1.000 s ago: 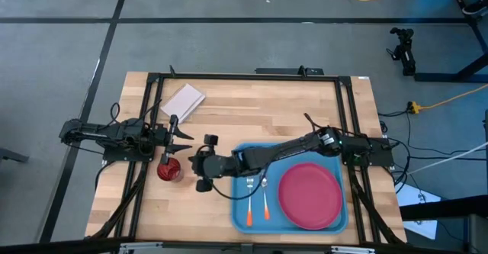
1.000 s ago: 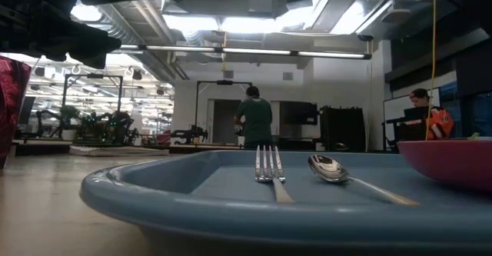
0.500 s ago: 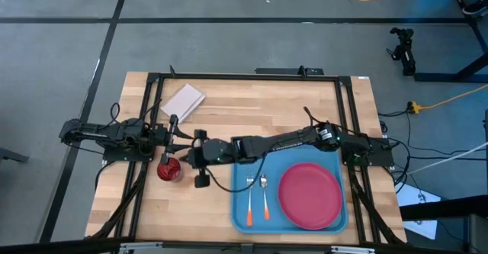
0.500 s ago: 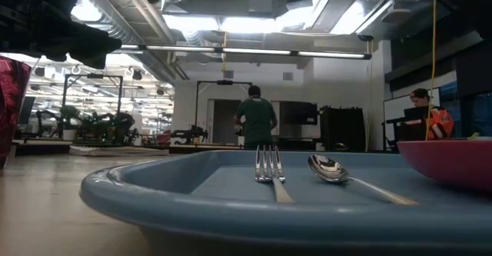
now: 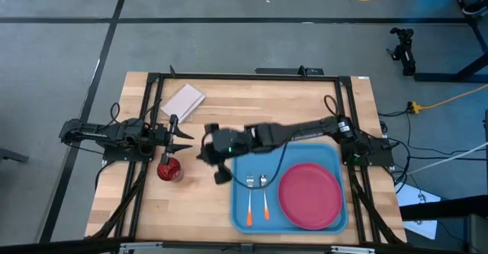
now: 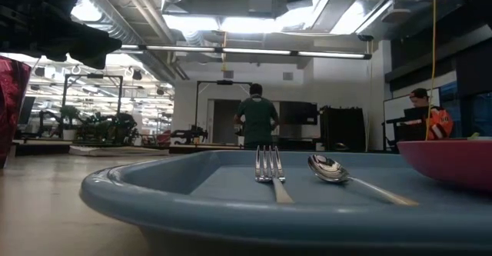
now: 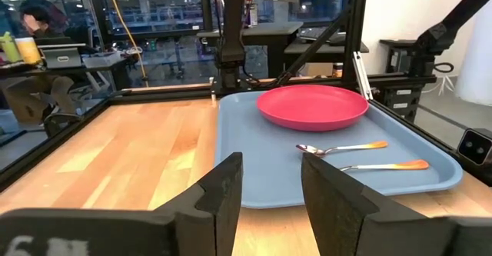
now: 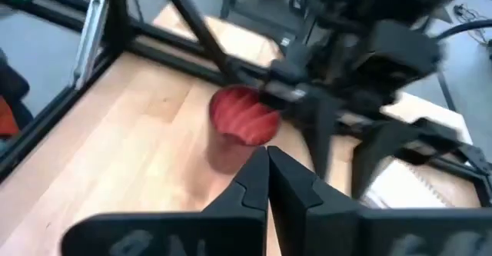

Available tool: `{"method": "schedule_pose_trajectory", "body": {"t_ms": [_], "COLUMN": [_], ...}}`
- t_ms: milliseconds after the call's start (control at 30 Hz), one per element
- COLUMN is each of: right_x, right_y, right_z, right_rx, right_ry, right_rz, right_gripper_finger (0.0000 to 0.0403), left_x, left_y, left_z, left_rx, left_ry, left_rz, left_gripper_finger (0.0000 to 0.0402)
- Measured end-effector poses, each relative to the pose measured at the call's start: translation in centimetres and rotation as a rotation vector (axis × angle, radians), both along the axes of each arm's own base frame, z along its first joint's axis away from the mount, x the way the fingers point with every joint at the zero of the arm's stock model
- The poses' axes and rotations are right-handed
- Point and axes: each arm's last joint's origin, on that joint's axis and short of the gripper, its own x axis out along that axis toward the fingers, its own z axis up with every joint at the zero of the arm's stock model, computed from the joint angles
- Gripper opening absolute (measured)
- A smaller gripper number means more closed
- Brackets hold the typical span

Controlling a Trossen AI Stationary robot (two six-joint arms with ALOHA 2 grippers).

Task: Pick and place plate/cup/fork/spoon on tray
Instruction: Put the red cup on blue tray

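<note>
The dark red cup (image 5: pixel 169 170) stands upright on the wood at the table's left; it also shows in the right wrist view (image 8: pixel 240 124). The light-blue tray (image 5: pixel 244 162) lies at the right and carries the pink-red plate (image 5: pixel 309 195), the fork (image 5: pixel 249 200) and the spoon (image 5: pixel 264 197). My right gripper (image 5: pixel 206 153) is shut and empty, between the cup and the tray's left rim, pointing at the cup (image 8: pixel 267 175). My left gripper (image 5: pixel 185 141) is open and empty, just beyond the cup on its far side (image 7: pixel 269 202).
A pale rectangular pad (image 5: pixel 183 101) lies at the far left of the table. Black frame rails (image 5: pixel 152 117) run along the table's left, far and right sides. Bare wood lies in front of the cup and beyond the tray. People stand in the room behind.
My right arm has swung toward the table's far edge. Its gripper first went left toward the cup, then drew back right toward the tray's left rim. The cup and the things on the tray have stayed where they were.
</note>
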Motion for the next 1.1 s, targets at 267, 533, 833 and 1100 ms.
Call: {"method": "schedule_pose_trajectory", "body": {"t_ms": [267, 533, 833, 1100], "right_x": [-0.9, -0.2, 3.1, 3.0], "right_y": [-1.7, -2.8, -5.1, -5.6], "right_z": [-0.4, -0.3, -2.9, -3.4], "right_rx": [-0.007, 0.057, 0.368, 0.454], "right_ry": [0.122, 0.091, 0.004, 0.075], "right_rz": [-0.108, -0.071, -0.026, -0.022], "right_gripper_finger": [0.0010, 0.0011, 0.0012, 0.0012], "left_x": [0.0, 0.0, 0.0, 0.0], "left_y": [0.0, 0.0, 0.0, 0.0], "left_z": [0.0, 0.0, 0.0, 0.0], "left_rx": [0.000, 0.000, 0.000, 0.000], "left_ry": [0.000, 0.000, 0.000, 0.000], "left_rz": [0.000, 0.003, 0.002, 0.003], "left_gripper_finger": [0.0127, 0.0127, 0.0127, 0.0127]}}
